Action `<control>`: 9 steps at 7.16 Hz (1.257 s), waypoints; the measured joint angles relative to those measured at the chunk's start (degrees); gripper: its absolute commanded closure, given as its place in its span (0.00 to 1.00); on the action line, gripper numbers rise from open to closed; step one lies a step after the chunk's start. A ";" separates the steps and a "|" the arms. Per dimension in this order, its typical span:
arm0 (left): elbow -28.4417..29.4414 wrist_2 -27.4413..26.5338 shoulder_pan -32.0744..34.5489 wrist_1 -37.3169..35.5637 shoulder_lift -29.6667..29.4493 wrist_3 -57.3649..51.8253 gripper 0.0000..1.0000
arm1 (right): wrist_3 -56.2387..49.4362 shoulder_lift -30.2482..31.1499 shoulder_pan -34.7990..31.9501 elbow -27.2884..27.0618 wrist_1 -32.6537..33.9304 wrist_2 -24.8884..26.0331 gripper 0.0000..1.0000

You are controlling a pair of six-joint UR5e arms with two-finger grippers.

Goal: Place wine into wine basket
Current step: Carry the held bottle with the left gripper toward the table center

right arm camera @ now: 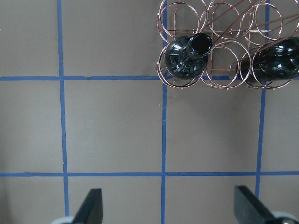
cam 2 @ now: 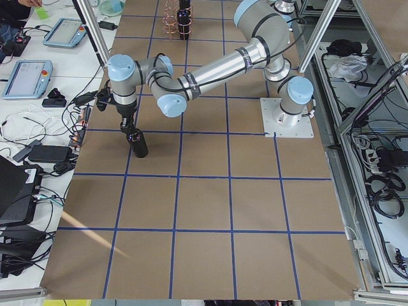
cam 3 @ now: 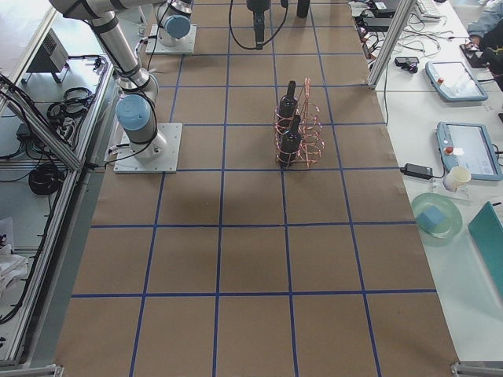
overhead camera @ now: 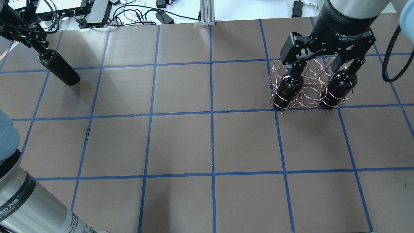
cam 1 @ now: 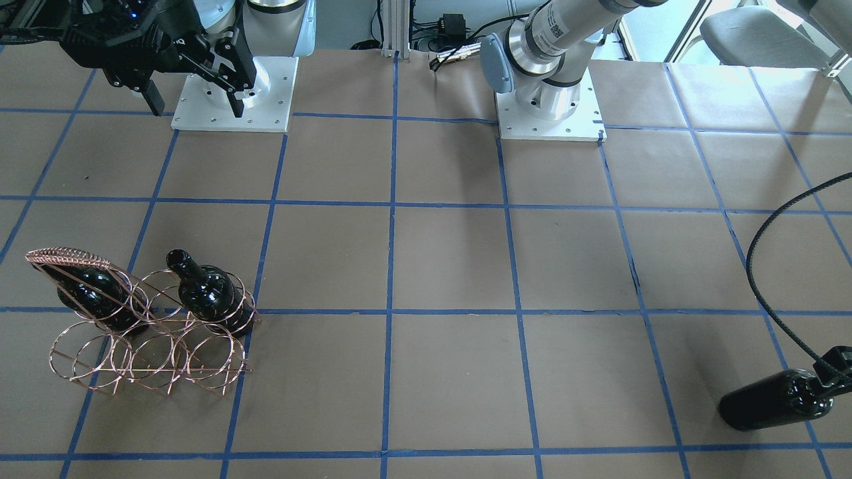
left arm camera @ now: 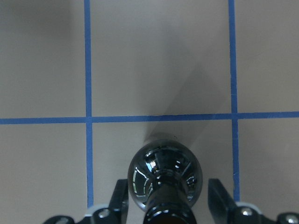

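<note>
- Found the wine (overhead camera: 59, 69) at the desk's (overhead camera: 210, 145) far left, well apart from the wine basket (cam 1: 150, 346) at the right.
- Judged it heavy, rigid, slick, breakable; narrow neck the surest hold.
- Saw the left end effector (left arm camera: 169, 207) closing around that neck.
- Noted the right end effector (right arm camera: 170, 205) spread wide, empty, near the basket's two racked bottles (cam 1: 206, 293).

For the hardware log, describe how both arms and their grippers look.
Both the left arm and the right arm are silver tubes with pale blue joint caps, on white square base plates. The left gripper and right gripper are black with two fingers; the right one bears white lettering. A black ribbed cable loops beside each wrist.
</note>
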State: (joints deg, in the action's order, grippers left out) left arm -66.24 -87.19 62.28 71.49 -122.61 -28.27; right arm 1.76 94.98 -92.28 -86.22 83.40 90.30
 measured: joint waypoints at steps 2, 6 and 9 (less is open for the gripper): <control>-0.10 -0.04 -0.08 0.10 0.07 -0.03 0.91 | -0.02 0.02 0.00 -0.02 -0.02 0.04 0.00; -0.72 -0.33 -0.06 1.05 0.70 -0.03 1.00 | -0.04 0.03 0.00 -0.11 -0.08 0.02 0.00; -0.76 0.67 0.65 4.07 3.69 3.71 1.00 | -0.08 0.03 0.00 -0.17 -0.14 0.05 0.00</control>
State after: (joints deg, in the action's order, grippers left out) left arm -67.00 -86.52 62.93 75.56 -118.93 -24.56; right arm 1.68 95.01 -92.29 -86.39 83.26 90.34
